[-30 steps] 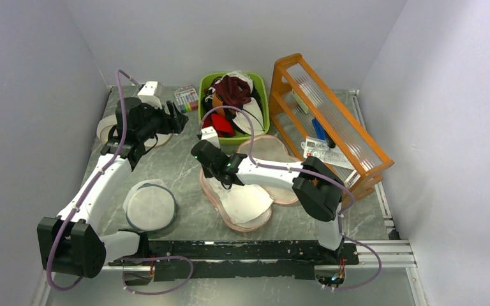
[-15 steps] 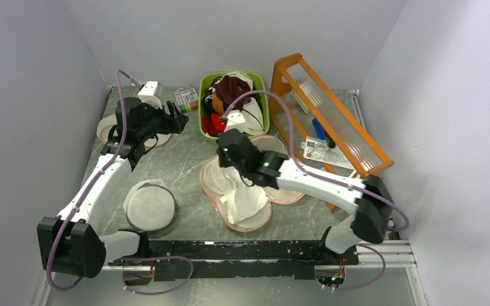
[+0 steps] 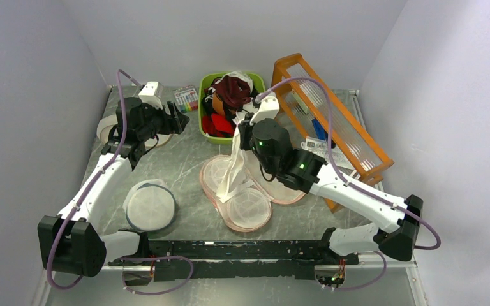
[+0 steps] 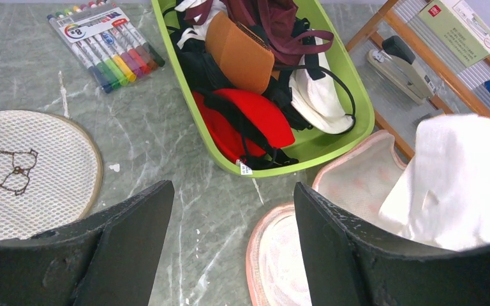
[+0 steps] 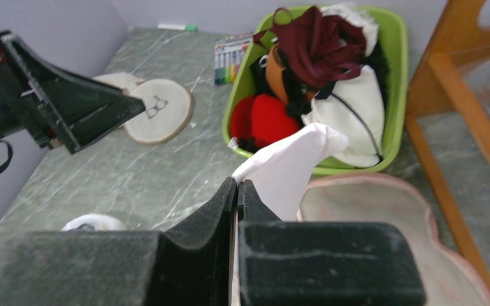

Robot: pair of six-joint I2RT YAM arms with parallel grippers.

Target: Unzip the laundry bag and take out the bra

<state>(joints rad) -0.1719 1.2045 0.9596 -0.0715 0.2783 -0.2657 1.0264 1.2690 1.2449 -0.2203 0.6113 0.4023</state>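
The laundry bag point(image 3: 250, 208) lies unzipped and spread flat in two halves at mid-table, white lining up, pink edge around it. My right gripper point(image 3: 244, 132) is shut on the white bra point(image 3: 235, 167) and holds it up above the bag's back edge. The bra hangs down with its lower end still touching the lining. In the right wrist view the jaws point(image 5: 237, 188) pinch a fold of the bra point(image 5: 296, 162). My left gripper point(image 3: 180, 120) is open and empty, left of the bag, over bare table. In its view point(image 4: 233, 248) the bag point(image 4: 274, 261) and bra point(image 4: 459, 185) show at right.
A green bin point(image 3: 203, 97) of maroon, red and white garments stands just behind the bag. An orange wooden rack point(image 3: 332, 121) is at the right. A marker pack point(image 3: 186, 97) lies at the back. Round mesh discs lie front left point(image 3: 150, 207) and back left point(image 4: 25, 166).
My right gripper has risen and moved back and right, lifting the bra up out of the open bag. The left arm has not moved.
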